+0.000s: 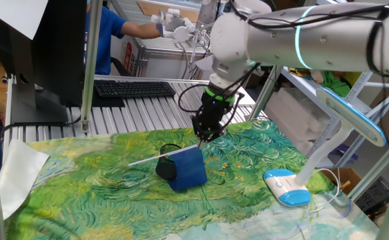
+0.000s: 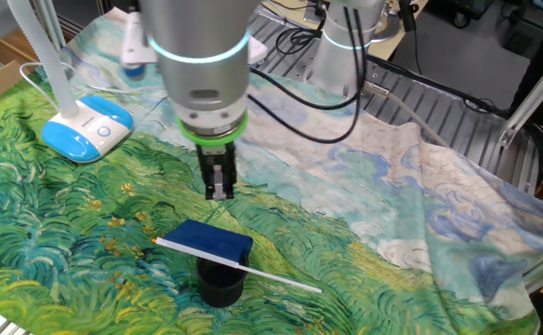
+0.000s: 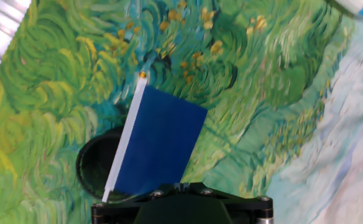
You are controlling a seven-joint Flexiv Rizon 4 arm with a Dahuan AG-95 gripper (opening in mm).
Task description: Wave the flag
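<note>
A blue flag (image 2: 213, 242) on a white stick lies across the mouth of a black cup (image 2: 219, 283) on the table. The robot's gripper (image 2: 219, 192) hangs just above it, fingers close together and holding nothing, so picking up and waving are judged still to come. A green painted cloth (image 2: 58, 214) covers the table; a blue-and-white lamp base (image 2: 86, 129) stands nearby

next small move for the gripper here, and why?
Probably lower toward the white stick and line the fingers up across it. The gripper hangs above the flag, holding nothing, while the flag lies across the rim of the black cup. Whether the jaws are open is unclear.
</note>
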